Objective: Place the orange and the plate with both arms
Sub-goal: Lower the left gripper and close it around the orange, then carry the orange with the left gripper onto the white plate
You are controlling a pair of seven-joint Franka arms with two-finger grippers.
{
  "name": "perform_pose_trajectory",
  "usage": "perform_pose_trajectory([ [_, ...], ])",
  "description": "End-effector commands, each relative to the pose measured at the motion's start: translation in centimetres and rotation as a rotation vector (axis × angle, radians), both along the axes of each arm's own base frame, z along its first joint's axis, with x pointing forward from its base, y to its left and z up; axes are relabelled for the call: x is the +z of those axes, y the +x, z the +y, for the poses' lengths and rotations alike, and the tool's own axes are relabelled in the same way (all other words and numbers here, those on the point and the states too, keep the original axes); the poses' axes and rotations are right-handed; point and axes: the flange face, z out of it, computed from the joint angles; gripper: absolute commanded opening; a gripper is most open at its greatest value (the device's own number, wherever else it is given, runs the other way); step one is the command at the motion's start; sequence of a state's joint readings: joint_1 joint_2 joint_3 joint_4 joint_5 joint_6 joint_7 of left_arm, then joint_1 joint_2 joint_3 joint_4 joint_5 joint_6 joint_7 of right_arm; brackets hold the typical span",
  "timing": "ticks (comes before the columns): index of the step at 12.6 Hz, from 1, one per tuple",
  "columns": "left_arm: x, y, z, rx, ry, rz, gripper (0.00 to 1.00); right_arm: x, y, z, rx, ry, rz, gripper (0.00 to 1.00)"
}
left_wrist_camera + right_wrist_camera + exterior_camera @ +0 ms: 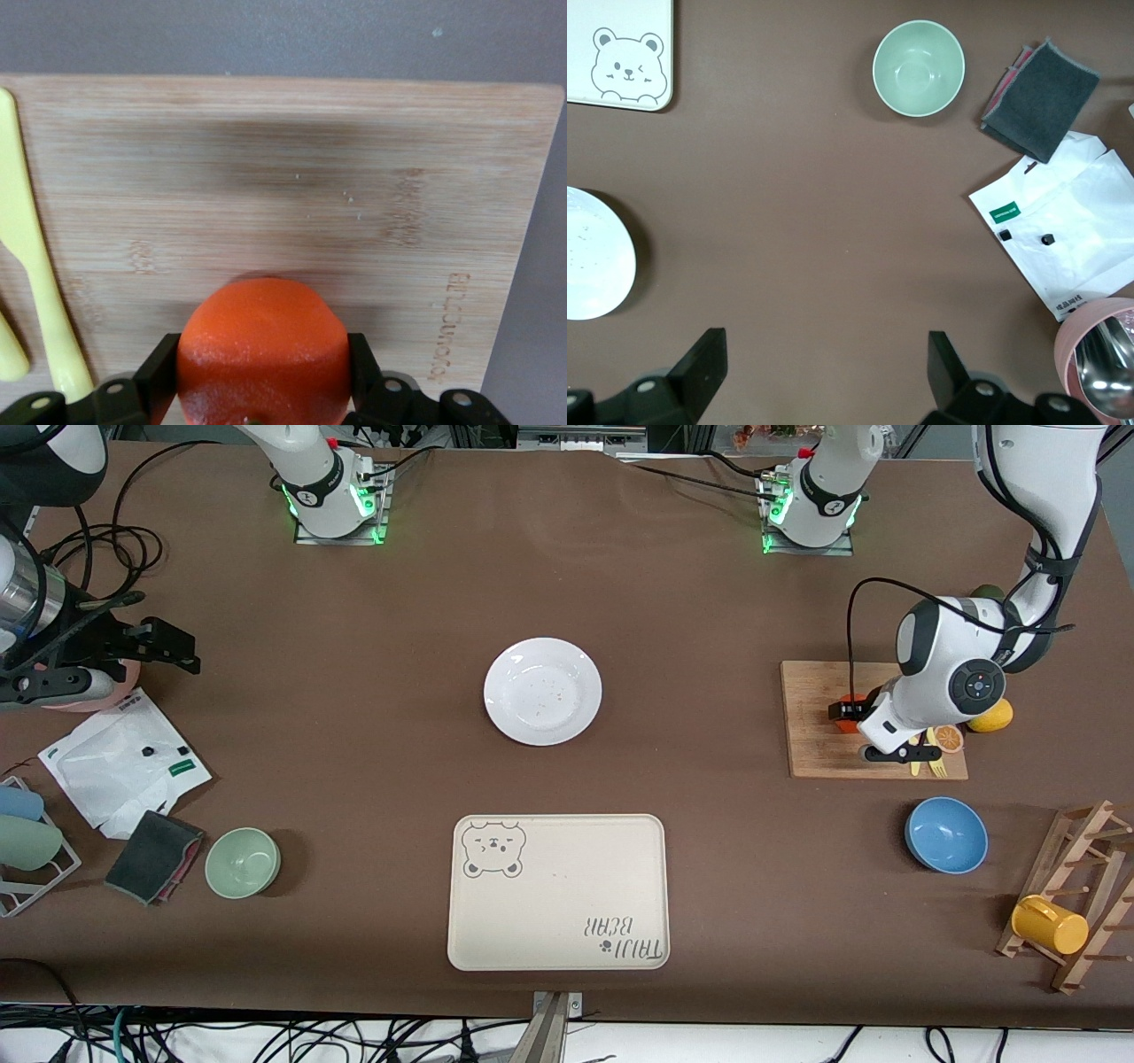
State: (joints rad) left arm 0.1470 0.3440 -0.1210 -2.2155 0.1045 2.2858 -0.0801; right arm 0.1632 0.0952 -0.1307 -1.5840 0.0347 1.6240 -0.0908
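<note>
The left end effector (263, 390) is sitting low on the wooden cutting board (815, 731) toward the left arm's end of the bench (354, 735), its fingers (156, 372) pressing against both sides of the orange (263, 354) and gripping it. The right end effector (824, 376) is waiting with its fingers spread wide and holding nothing, above the bench's right-arm end. The white plate (542, 691) is lying at mid-bench, at 12 o'clock from the bear-print tray (558, 892).
</note>
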Motion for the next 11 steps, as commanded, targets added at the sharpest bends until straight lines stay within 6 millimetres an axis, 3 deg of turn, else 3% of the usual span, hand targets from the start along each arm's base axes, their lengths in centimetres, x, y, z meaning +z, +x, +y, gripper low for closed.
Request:
perform_pose_trajectory([
  [1,1.0,0.4,-0.3,-0.017,0.006,-0.013,0.13,0.1,-0.3,0.2,-0.004,0.0,0.002,1.0],
  [2,2.6,1.1,-0.8,-0.018,0.013,-0.012,0.11,0.0,-0.3,0.2,-0.002,0.0,0.003,1.0],
  [5,8.3,4.4,-4.9,-0.037,0.022,0.03,0.11,0.1,-0.3,0.0,-0.007,0.0,0.002,1.0],
  [8,11.8,5.2,-13.1,0.099,-0.026,0.044,0.12,0.0,-0.3,0.1,-0.005,0.0,0.003,1.0],
  [9,11.5,5.7,-15.1,0.168,-0.063,0.061,0.12,0.0,-0.3,0.1,-0.005,0.0,0.003,1.0],
  [11,12.0,5.1,-21.5,0.263,-0.095,0.08,0.15,0.0,-0.3,0.1,-0.004,0.0,0.003,1.0],
])
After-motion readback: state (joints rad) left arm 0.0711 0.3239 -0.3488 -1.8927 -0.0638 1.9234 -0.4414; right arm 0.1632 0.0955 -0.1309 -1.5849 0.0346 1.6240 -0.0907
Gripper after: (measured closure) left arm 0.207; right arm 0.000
